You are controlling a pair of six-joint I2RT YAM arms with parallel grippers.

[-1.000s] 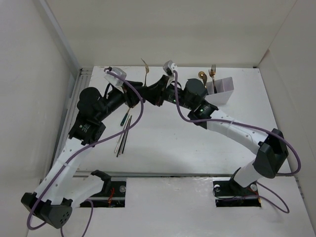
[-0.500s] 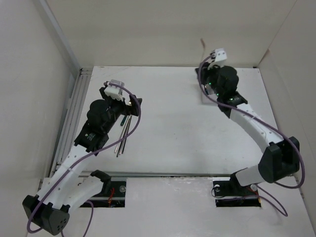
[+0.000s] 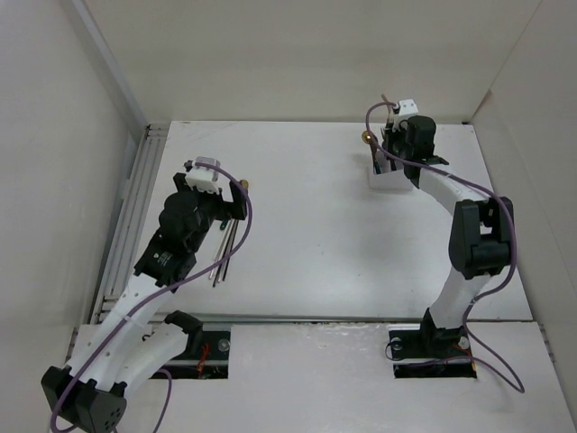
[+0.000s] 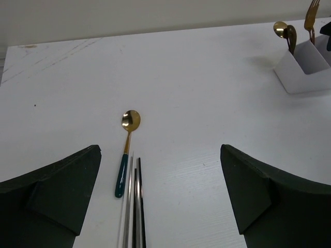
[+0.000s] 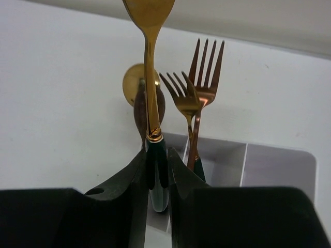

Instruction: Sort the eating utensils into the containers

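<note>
**Left pincer wide over the table, right pincer holding a spoon at the box**

Top view: The left gripper (image 3: 218,197) hangs over the left part of the table (image 3: 315,262), with its jaws spread wide and nothing between them. Just near of it the chopsticks (image 3: 225,254) lie on the table, almost parallel and close together. A small gold tip shows beside the gripper, but here I cannot tell what it belongs to. The right gripper (image 3: 389,149) is at the far right, directly above the white box (image 3: 388,179). A gold spoon head (image 3: 368,136) stands out at the left side of the box.

Left wrist view: The two dark fingers (image 4: 51,191) stand far apart at the left and right edges, and only the table is between them. The loose spoon (image 4: 126,155) lies there flat, with the gold bowl to the far side and the green handle to the near side. The chopsticks lie just to the right of its handle, very near it. The box is well apart, at the far right, with two spoons and a fork standing in it.

Right wrist view: The jaws are narrow and they clamp the green handle of the held spoon (image 5: 152,103), which stands upright with its gold bowl at the top. Behind it two forks (image 5: 199,82) and two more spoons stand, heads up, in the left part of the box. The compartment on the right shows only its white walls.
</note>
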